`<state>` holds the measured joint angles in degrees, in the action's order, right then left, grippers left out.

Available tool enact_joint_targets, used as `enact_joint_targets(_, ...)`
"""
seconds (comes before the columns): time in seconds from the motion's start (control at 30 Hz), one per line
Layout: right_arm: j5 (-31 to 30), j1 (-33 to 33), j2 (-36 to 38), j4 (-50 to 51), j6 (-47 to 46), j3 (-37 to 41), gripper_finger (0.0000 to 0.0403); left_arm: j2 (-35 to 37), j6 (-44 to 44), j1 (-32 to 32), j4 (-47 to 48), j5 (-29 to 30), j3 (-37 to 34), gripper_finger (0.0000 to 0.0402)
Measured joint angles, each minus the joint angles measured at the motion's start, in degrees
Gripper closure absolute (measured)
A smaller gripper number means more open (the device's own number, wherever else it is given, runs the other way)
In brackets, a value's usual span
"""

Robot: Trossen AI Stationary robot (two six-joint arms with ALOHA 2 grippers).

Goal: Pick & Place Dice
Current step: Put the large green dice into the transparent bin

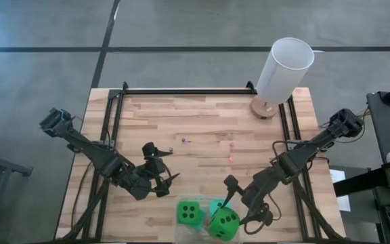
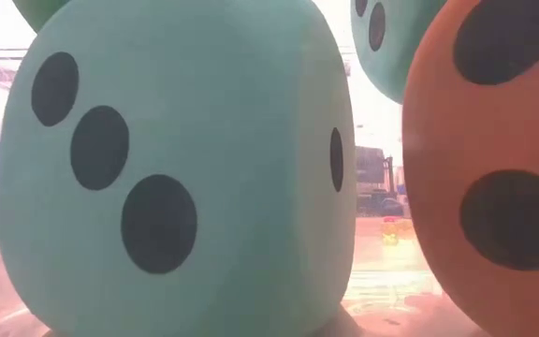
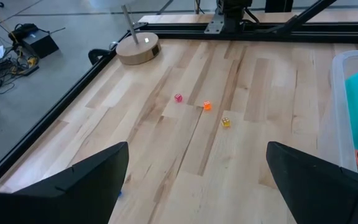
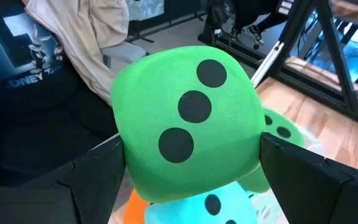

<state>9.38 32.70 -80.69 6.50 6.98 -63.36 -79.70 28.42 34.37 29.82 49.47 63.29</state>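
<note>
My right gripper (image 1: 235, 211) is at the table's near edge, shut on a bright green die (image 4: 188, 121) with a three-pip face toward the wrist camera. Below it lie a teal die (image 4: 219, 202) and an orange die (image 4: 135, 208). A second green die (image 1: 189, 214) sits beside them. In the low view a teal die (image 2: 176, 178) and the orange die (image 2: 494, 159) fill the picture. My left gripper (image 3: 197, 180) hangs open over bare wood left of the dice, touching nothing. My right gripper pinches the green die between its two fingers, one finger (image 4: 98, 168) on one side face (image 4: 126, 137) and the other finger (image 4: 294, 162) on the opposite face. The fingers come slanting down toward the table's near edge. The die sits above the teal die; whether it touches it, I cannot tell.
A clear bin (image 3: 344, 93) holds the dice at the near edge. A white cylinder (image 1: 284, 68) on a round wooden base (image 1: 264, 108) stands at the far right corner. Small dice (image 3: 207, 105) lie mid-table. A person (image 4: 36, 93) is just beyond the near edge.
</note>
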Motion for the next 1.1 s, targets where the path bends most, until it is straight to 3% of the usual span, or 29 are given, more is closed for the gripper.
enact_joint_targets(0.4,-7.2,-3.1,-0.2,0.7,2.4,-1.0,0.0060,0.0,0.0,0.0,0.0,0.0,0.0,0.0018)
enact_joint_targets(0.67,-7.0,-5.4,-0.2,7.0,-2.2,-1.0,0.0060,0.0,0.0,0.0,0.0,0.0,0.0,0.0018)
enact_joint_targets(1.1,-2.3,-5.2,-0.2,7.0,-5.6,-0.6,0.0060,0.0,0.0,0.0,0.0,0.0,0.0,0.0020)
